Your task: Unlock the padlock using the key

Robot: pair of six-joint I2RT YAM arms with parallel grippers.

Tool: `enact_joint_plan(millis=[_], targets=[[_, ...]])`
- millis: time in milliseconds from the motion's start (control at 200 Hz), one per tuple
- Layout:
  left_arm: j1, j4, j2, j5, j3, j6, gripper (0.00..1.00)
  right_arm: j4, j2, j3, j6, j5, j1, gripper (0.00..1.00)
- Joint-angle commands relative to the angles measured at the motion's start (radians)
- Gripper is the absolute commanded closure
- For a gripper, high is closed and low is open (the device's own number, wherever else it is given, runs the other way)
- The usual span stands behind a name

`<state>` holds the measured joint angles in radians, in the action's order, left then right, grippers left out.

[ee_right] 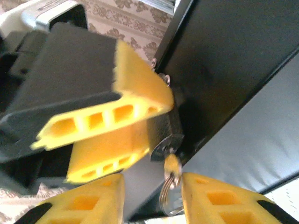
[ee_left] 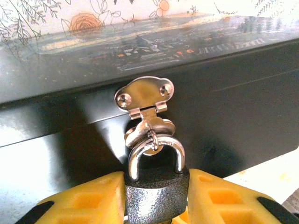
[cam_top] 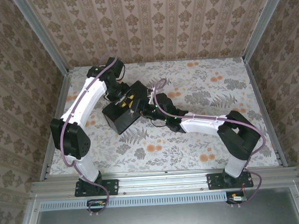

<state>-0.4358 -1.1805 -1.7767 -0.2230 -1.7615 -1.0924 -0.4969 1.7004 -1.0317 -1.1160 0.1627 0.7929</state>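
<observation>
Floral-print worktop (cam_top: 216,138), patterned wallpaper walls around. Black rectangular box (cam_top: 121,121) at centre, both arms meeting at its front. Left hand (ee_left: 155,179) clamped on dark grey speckled padlock (ee_left: 156,203) — silver shackle through box's silver hasp (ee_left: 145,95). Small brass-toned key (ee_right: 172,166) at padlock's underside, between fingers of right hand (ee_right: 153,179) — whether they grip it, cannot tell.

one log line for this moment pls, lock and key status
left pincer: shut on padlock | shackle: closed, through hasp on black box | key: in padlock keyhole | right pincer: open, straddling key
</observation>
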Motion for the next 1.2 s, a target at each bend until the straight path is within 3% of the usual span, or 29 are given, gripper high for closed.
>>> enact_joint_plan(millis=[0, 125, 250, 395, 550, 825, 1195], targets=[[0.014, -0.067, -0.055, -0.042, 0.037, 0.007, 0.63, 0.251, -0.116, 0.001, 0.237, 0.021, -0.027, 0.58], [0.028, -0.055, -0.059, -0.049, 0.038, 0.014, 0.63, 0.474, -0.161, -0.051, 0.48, 0.013, -0.046, 0.58], [0.032, -0.051, -0.069, -0.058, 0.024, 0.021, 0.63, 0.539, -0.173, -0.088, 0.811, -0.034, -0.012, 0.69], [0.031, -0.047, -0.084, -0.078, 0.02, 0.023, 0.63, 0.357, -0.182, -0.023, 1.223, -0.224, 0.065, 0.71], [0.031, -0.045, -0.087, -0.087, 0.025, 0.024, 0.63, 0.024, -0.142, 0.092, 1.618, -0.234, 0.11, 0.7], [0.032, -0.034, -0.086, -0.103, 0.036, 0.026, 0.63, -0.147, -0.032, 0.081, 1.785, -0.256, 0.109, 0.69], [0.045, -0.02, -0.081, -0.123, 0.043, 0.037, 0.63, -0.187, 0.035, 0.028, 1.853, -0.292, 0.099, 0.69]])
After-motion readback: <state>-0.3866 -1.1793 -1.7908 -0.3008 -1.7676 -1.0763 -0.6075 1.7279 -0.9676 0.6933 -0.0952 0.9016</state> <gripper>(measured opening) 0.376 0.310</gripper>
